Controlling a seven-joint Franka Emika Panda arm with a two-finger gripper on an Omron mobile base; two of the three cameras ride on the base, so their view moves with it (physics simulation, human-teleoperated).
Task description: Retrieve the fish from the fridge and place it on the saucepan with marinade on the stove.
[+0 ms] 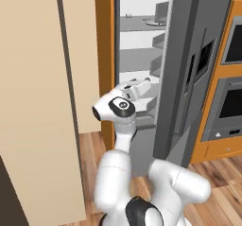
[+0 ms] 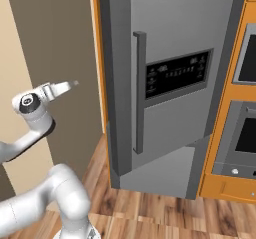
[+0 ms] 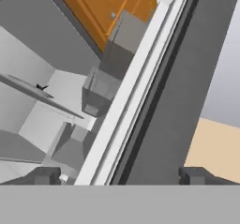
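Observation:
The tall grey fridge (image 1: 189,64) stands with its door swung open, showing a white interior with grey shelves (image 1: 137,59). A pale plate (image 1: 153,22) rests on the upper shelf. In the hand view the tiny dark fish (image 3: 42,86) lies on that plate (image 3: 26,86), seen edge-on at the left. My gripper (image 1: 147,81) reaches toward the opening at mid-shelf height, below the plate and close to the door's inner edge (image 3: 136,92). Its fingertips (image 3: 47,175) stand wide apart with nothing between them. The saucepan and the stove are out of view.
The fridge door's outer face carries a vertical bar handle (image 2: 139,90) and a black display panel (image 2: 177,73). Black-windowed wall ovens (image 2: 247,133) in orange cabinetry sit to the right. A tall beige panel (image 1: 33,102) stands on the left. Door bins (image 3: 101,94) line the door.

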